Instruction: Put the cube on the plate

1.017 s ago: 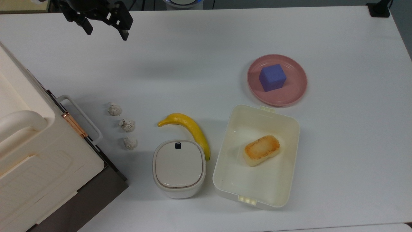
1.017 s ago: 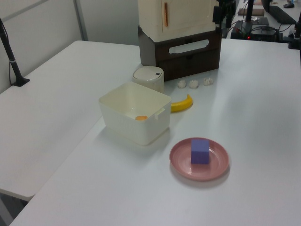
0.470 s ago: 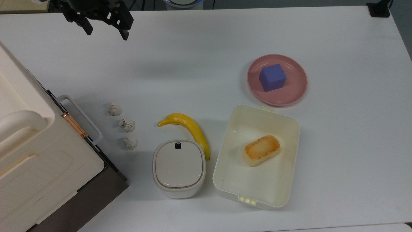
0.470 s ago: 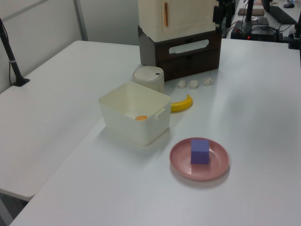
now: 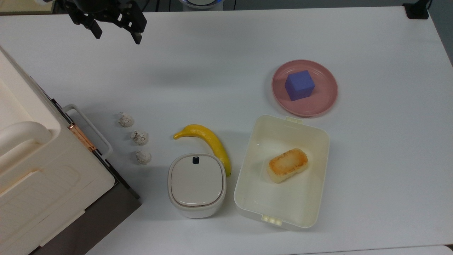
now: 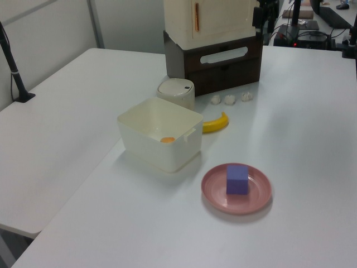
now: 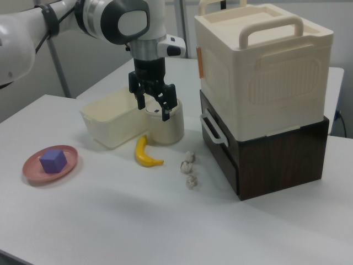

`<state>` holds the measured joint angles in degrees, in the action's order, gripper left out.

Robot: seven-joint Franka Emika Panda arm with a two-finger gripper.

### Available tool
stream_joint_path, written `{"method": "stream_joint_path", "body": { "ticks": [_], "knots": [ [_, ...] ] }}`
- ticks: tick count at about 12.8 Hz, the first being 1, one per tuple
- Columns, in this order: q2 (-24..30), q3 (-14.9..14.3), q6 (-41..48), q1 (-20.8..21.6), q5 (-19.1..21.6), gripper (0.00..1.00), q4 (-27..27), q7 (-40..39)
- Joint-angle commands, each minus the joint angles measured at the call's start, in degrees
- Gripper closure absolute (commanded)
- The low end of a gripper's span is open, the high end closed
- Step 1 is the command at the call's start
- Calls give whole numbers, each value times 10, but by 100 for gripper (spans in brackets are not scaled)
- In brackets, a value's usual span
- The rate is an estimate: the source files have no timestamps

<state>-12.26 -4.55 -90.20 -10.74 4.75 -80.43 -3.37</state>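
The cube (image 5: 299, 85) is seated flat on the plate (image 5: 325, 97), well apart from the gripper (image 5: 116, 32), whose fingers are spread and empty. Little risk is judged beyond a stray sweep nudging the plate. The arm's white body is revealed in the right view alone
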Motion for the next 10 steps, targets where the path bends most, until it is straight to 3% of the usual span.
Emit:
{"method": "stream_joint_path", "body": {
  "ticks": [1,3,6,10],
  "knots": [
    [2,2,13,5,1,0,-9,-36],
    [-5,5,11,8,0,0,-24,-55],
    [-12,5,12,48,-2,0,-33,-93],
    [-8,2,13,46,-3,0,-42,-95]
  ]
}}
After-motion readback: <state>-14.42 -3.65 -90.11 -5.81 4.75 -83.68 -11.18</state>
